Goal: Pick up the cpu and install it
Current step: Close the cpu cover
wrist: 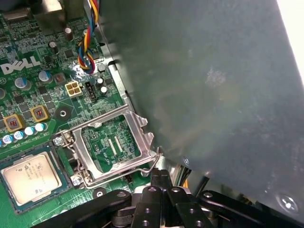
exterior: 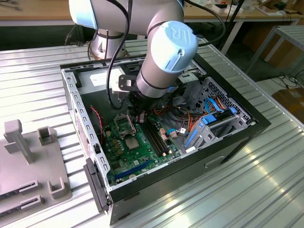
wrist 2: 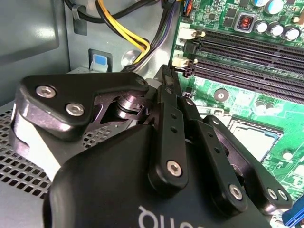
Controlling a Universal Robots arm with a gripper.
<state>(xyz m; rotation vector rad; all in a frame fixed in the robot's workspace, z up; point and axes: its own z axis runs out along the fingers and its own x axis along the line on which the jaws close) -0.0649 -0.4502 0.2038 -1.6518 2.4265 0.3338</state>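
Black-fingered gripper point(wrist: 161, 175) was closed on nothing visible beside the open silvery metal socket frame point(wrist: 140, 130), so, with the flat silver-grey square cpu point(wrist: 31, 176) seemingly seated just beside it, any push there needed gentleness.

- Small square cpu point(wrist: 31, 176): silver-grey metal top, smooth, dull sheen.
- Hinged silvery socket frame point(wrist: 80, 152): bare stamped metal, bright.
- Black gripper point(wrist: 161, 175): matt links, shiny steel screws.
- Ribbed silvery tabletop point(exterior: 266, 171): glossy sheet metal.
- Green circuit board point(wrist: 52, 71): smooth, lacquered.
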